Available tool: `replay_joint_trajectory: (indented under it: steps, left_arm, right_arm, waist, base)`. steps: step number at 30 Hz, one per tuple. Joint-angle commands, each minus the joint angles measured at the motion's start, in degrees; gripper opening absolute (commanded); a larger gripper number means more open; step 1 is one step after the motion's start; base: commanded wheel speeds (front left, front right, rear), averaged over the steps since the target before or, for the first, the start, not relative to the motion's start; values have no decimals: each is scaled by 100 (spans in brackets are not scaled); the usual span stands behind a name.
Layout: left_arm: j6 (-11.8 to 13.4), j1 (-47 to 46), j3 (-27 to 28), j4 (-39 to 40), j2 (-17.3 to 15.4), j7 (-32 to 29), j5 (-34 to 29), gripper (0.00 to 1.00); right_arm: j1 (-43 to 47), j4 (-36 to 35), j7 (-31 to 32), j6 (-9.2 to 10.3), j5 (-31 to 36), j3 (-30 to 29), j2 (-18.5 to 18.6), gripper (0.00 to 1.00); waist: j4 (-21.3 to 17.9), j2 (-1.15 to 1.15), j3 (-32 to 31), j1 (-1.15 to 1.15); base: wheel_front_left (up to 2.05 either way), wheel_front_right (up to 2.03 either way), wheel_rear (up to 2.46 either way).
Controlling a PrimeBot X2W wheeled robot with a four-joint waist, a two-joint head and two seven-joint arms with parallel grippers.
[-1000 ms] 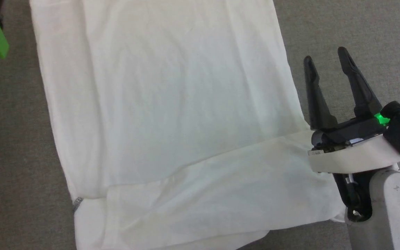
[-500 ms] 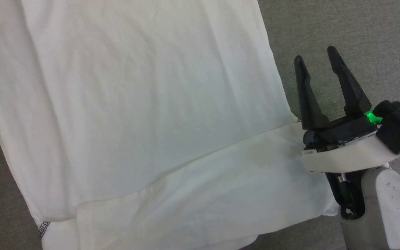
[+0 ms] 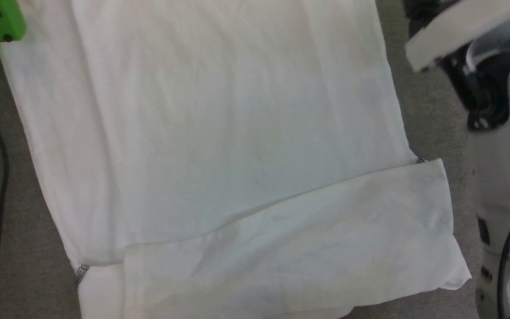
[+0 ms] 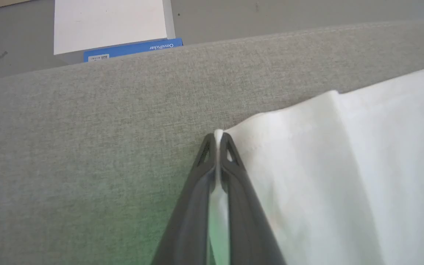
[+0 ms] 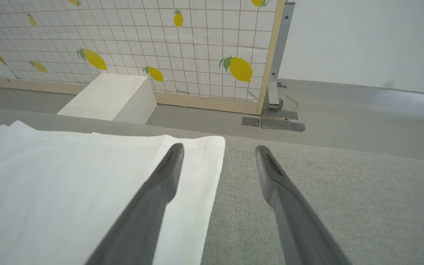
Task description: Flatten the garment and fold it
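so the left gripper [image 4: 218, 138] is pinched tight on the white shirt [image 4: 344, 176] corner, the right gripper [image 5: 219, 158] hangs spread apart over the grey fabric surface [image 4: 87, 147], with a lemon-print panel [image 5: 197, 55] and a white box [image 5: 109, 97] behind.

- This looks like a robot test room or lab, not a home. A lemon-print grid backdrop panel [image 5: 197, 48] stands on the bare grey floor [image 5: 344, 110] in a wood frame, next to a metal post [image 5: 277, 62].
- Grey tape patches [image 5: 274, 123] are stuck to the floor at the post's foot.
- The worktop [image 5: 326, 206] is covered in plain grey fabric, with the garment [image 3: 219, 133] spread on it.
- 1 white box [image 4: 109, 25] with a blue "OmniPicker" label sits on the floor beyond the far edge.
- 1 black cable [image 3: 0, 177] hangs at the left.
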State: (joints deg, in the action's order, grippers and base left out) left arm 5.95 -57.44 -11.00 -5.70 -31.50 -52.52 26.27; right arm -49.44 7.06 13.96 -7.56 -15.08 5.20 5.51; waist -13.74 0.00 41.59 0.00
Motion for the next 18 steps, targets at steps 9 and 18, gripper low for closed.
replay_joint_trajectory:
  steps: [9,18]
  left_arm:
    - [-381,-557,-549,-388,767,648,17,0]
    - [-563,-757,-654,-792,955,1058,71,0]
  right_arm:
    - [-1941,2139,1873,8,585,-688,99,100]
    - [-2612,3002,3267,8,1687,-1162,94,44]
  waist:
    - [1103,0,118,0]
    - [1366,0,234,0]
  base:
    - [0,0,0]
    - [0,0,0]
